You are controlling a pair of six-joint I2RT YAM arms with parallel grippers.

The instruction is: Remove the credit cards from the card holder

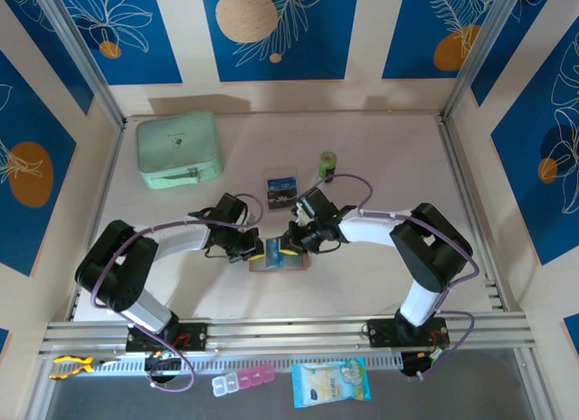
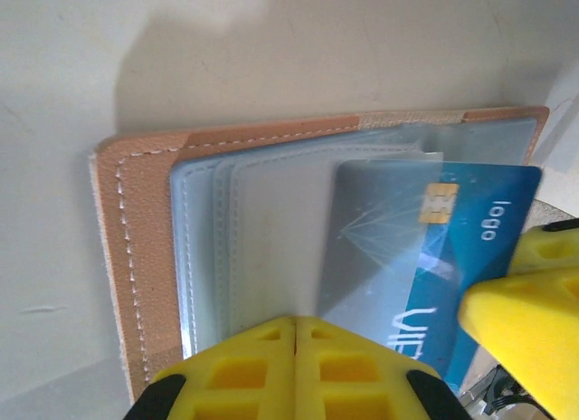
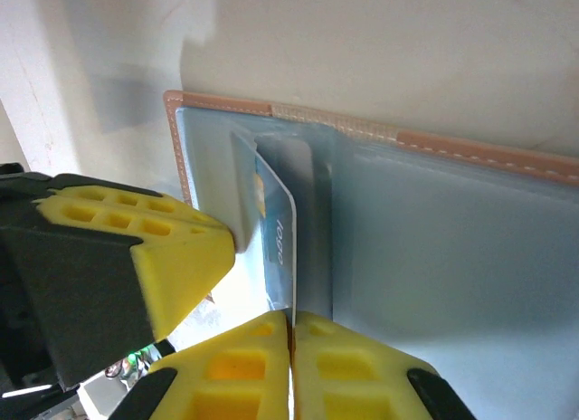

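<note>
**Clerk:** Begin with the large items. What is on the desk?

**Inspector:** The desk (image 1: 389,157) carries a mint-green zip case (image 1: 178,148) at the far left, well apart from the work. The card holder (image 1: 279,260) lies open and flat near the middle, between the two arms. Just beyond it lies a clear box with cards in it. Further back and to the right stands a small green cylinder (image 1: 327,163).

**Clerk:** And the card being worked?

**Inspector:** A blue card (image 2: 470,230) sits partway out of a clear pocket. Its printed end is exposed and the rest is under the plastic. The right fingers (image 3: 298,352) are closing on its free edge. The left fingers (image 2: 303,357) are shut, set at the near edge of the holder's pockets. Whether they pinch a pocket leaf or merely bear down on it, I cannot tell.

**Clerk:** Hazards?

**Inspector:** Three, in my judgement.
- **Slipping:** The hold will be on a thin edge of slick plastic, so a pull off the pocket's line could let the card slide from the grip.
- **Dragging:** If the pocket binds, the whole holder may drag across the desk, since only the left fingers restrain it.
- **Bending:** The card looks tilted where it is being gripped, so a steep pull could bend it or strain the pocket seam.
</note>
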